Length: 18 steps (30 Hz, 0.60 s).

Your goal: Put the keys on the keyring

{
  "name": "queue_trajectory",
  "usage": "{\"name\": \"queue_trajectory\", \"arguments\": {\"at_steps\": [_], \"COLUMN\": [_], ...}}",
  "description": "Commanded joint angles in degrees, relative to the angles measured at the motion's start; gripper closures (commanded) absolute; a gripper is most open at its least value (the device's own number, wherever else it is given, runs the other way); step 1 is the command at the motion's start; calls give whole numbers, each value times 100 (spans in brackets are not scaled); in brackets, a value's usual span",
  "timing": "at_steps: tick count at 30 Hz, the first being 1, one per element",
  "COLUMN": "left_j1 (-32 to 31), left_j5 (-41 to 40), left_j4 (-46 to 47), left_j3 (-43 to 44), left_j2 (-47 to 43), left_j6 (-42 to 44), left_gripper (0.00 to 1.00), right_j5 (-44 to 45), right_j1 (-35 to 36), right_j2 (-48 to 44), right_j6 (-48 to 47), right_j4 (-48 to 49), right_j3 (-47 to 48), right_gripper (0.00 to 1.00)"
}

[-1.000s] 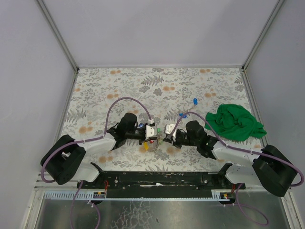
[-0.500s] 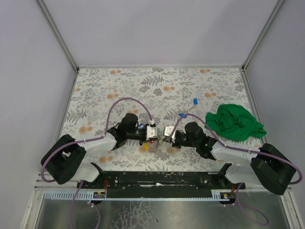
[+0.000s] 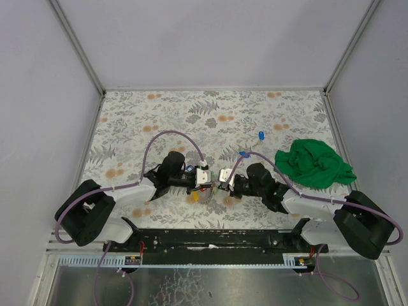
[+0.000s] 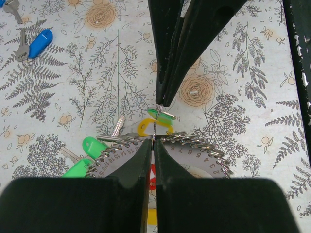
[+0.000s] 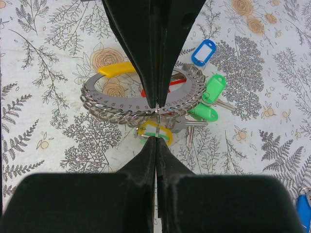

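Observation:
The keyring (image 5: pixel 112 99) is a grey numbered ring edged with small wire loops, held up above the floral table between both arms; it also shows as the keyring (image 4: pixel 204 150). My left gripper (image 4: pixel 152 141) is shut on its rim. My right gripper (image 5: pixel 156 139) faces it tip to tip, shut on a thin small ring that carries a green-tagged key (image 4: pixel 163 115). That small ring spans the short gap between the two tips. Green-tagged keys (image 5: pixel 209 99), a yellow tag (image 5: pixel 116 69) and a red tag (image 4: pixel 152 174) hang around the keyring. In the top view the grippers meet by the keyring (image 3: pixel 208 191).
A loose blue-tagged key (image 3: pixel 261 134) lies farther back, another blue-tagged key (image 3: pixel 243 153) beside the right arm's cable, and an empty blue tag (image 5: pixel 203 52) near the keyring. The green cloth (image 3: pixel 315 164) is bunched at the right. White walls enclose the table.
The right arm has barely moved. Both grippers stay shut and the left arm is still.

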Motion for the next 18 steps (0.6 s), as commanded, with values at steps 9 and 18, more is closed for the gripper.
{"name": "queue_trajectory", "arguments": {"at_steps": [9,18], "left_j1": [-24,-32], "left_j5": [185,227], "left_j4": [237,256], "left_j3": [164,173], "left_j2": [65,90], "left_j6": [52,33], "left_gripper": [100,100], "right_j5": [24,12], "right_j1": [72,73], "right_j2": [12,45], "right_j6": [1,60], "right_j4": [315,350], "right_j3": [142,159], "right_gripper": [100,100]}}
